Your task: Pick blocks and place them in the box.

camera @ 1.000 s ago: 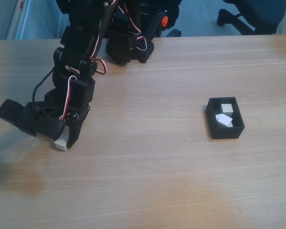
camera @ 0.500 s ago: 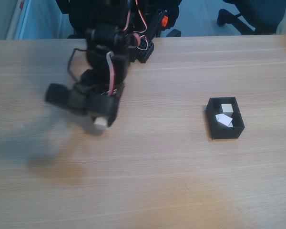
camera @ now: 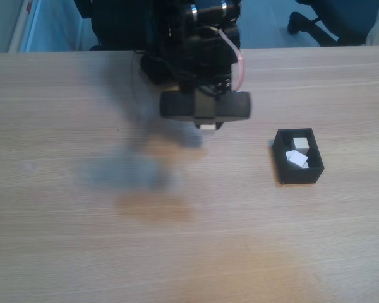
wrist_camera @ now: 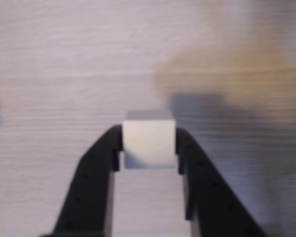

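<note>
Fingers (wrist_camera: 101, 168) clamp a pale block (wrist_camera: 148, 143) on both sides, held above the table (wrist_camera: 64, 74).

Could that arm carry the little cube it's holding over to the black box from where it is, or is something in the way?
Probably yes. The gripper is shut on a block, held above the table, and the wood between it and the box is bare. The box holds blocks but has room.

Gripper (wrist_camera: 149, 148) clamped on block (wrist_camera: 149, 139), apparently raised above table.
</note>
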